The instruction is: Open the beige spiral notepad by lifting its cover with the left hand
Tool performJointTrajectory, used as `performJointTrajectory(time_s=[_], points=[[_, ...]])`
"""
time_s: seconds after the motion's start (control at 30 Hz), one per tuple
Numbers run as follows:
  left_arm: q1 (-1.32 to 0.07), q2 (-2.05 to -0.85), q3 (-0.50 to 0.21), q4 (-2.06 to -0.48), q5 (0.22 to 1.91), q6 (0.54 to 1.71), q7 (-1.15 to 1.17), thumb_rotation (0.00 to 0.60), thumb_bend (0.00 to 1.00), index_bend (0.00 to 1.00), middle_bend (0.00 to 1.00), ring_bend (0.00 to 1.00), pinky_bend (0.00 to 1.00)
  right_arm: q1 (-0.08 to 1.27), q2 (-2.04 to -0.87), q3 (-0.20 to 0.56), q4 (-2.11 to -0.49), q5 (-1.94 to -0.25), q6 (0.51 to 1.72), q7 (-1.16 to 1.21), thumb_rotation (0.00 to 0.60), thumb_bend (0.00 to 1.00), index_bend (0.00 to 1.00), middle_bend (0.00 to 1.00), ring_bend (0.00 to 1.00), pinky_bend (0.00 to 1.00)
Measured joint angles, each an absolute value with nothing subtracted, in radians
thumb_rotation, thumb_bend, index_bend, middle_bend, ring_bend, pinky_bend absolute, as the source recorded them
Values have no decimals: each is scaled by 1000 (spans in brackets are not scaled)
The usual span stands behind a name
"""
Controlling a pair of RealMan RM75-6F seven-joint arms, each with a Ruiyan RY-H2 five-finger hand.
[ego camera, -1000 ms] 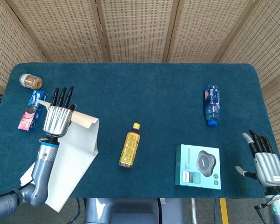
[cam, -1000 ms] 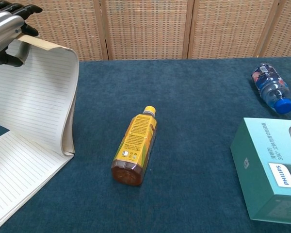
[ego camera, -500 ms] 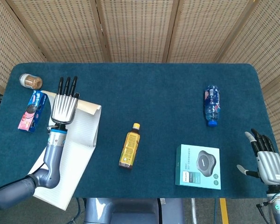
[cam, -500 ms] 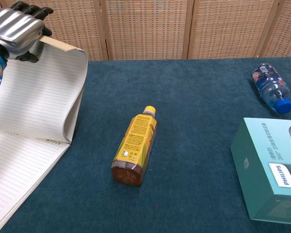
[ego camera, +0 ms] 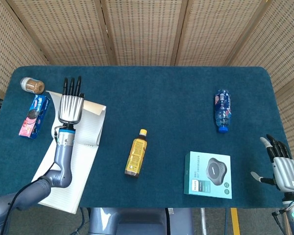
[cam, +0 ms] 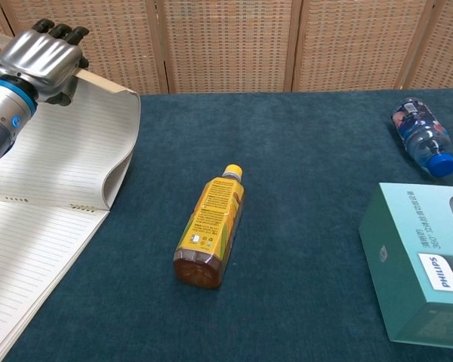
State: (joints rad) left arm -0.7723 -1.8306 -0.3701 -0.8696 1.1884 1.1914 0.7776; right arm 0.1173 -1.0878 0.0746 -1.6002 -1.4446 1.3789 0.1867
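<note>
Notepad open at my left.
My left robot hand (ego camera: 70,105) grips the flipped-over cover of the beige spiral notepad (cam: 38,249) on the counter's (ego camera: 161,98) left side; right robot hand (ego camera: 282,169) empty, fingers spread.

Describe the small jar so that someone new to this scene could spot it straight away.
Look at the blue table, far left corner. The jar lies there just beyond the biscuit packet. It alone is clear with brown contents and a pale lid.
</note>
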Motion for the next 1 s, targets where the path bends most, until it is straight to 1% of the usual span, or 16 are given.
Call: performJointTrajectory(time_s=[0.13,0.2,0.27,0.53,0.63,0.7,0.77,0.9,1.0], points=[[-768,-1836,-353,-863,1189,1201,765,600,233,194,0,0,0,116,-1088,73,-1603,-1449,1383,184,600,0,0,0,0,0],[-764,-1834,-351,-865,1188,1205,764,600,192,104,0,0,0,115,-1088,71,-1604,-1452,1384,181,600,0,0,0,0,0],[-759,-1828,-347,-869,1185,1210,765,600,171,41,0,0,0,115,-1088,70,-1606,-1457,1385,178,600,0,0,0,0,0],[-740,-1795,-342,-914,1175,1235,777,600,160,31,0,0,0,113,-1084,66,-1614,-1466,1392,176,600,0,0,0,0,0],[-725,-1771,-344,-975,1166,1241,760,600,80,31,0,0,0,114,-1081,63,-1617,-1470,1389,177,600,0,0,0,0,0],[-709,-1748,-343,-1033,1160,1244,744,600,24,31,0,0,0,114,-1080,62,-1618,-1474,1389,175,600,0,0,0,0,0],[-685,-1717,-340,-1107,1153,1248,727,600,6,31,0,0,0,115,-1081,60,-1619,-1478,1389,169,600,0,0,0,0,0],[-625,-1641,-323,-1277,1143,1266,689,600,0,31,0,0,0,115,-1083,56,-1625,-1481,1388,149,600,0,0,0,0,0],[-563,-1568,-297,-1419,1140,1289,653,600,0,31,0,0,0,115,-1084,56,-1630,-1480,1388,133,600,0,0,0,0,0]])
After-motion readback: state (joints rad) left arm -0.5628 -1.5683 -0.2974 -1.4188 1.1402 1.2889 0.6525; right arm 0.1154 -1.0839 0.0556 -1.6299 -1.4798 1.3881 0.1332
